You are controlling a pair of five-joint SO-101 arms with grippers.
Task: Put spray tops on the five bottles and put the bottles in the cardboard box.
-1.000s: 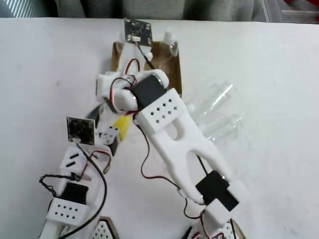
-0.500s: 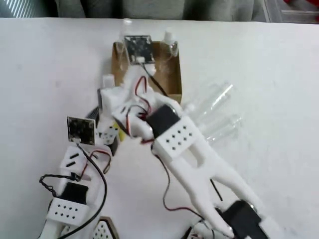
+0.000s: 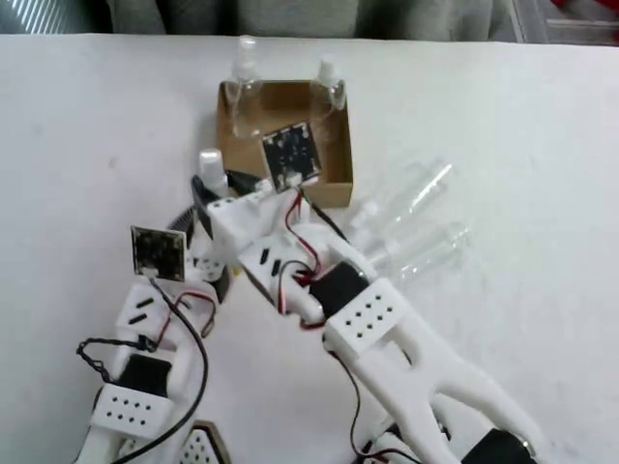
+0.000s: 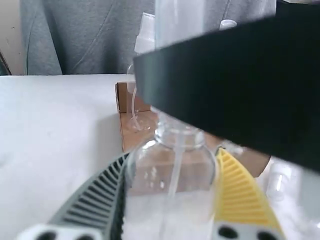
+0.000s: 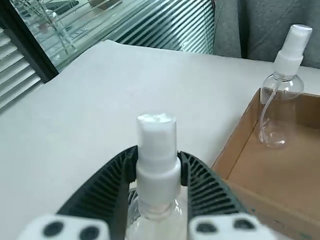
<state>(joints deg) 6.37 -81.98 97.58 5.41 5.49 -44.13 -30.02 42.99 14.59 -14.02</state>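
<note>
Pulled back over the past second from the far edge of the cardboard box point(image 3: 334, 174) to its near edge, the right arm point(image 3: 387, 329) uncovered the two capped bottles point(image 3: 244, 89) standing in the box's far corners, while the left arm point(image 3: 135, 377) kept its place at the near left of the table point(image 3: 87, 126). The right gripper point(image 3: 215, 186) sat just outside the box's near left corner, and its wrist view showed the black fingers point(image 5: 200, 185) clamped on either side of a white spray top point(image 5: 156, 145), which stood upright on the neck of a clear bottle point(image 4: 170, 175). That bottle was gripped lower down by the left gripper point(image 4: 170, 197), the grey finger on one side of its body and the yellow finger on the other, with the spray top's thin tube running down inside. Two capped bottles point(image 5: 280, 110) stood upright in the box point(image 5: 240, 145) beyond the right gripper point(image 5: 157, 175). More clear bottles point(image 3: 426, 242) lay on their sides on the table, just to the right of the box.
</note>
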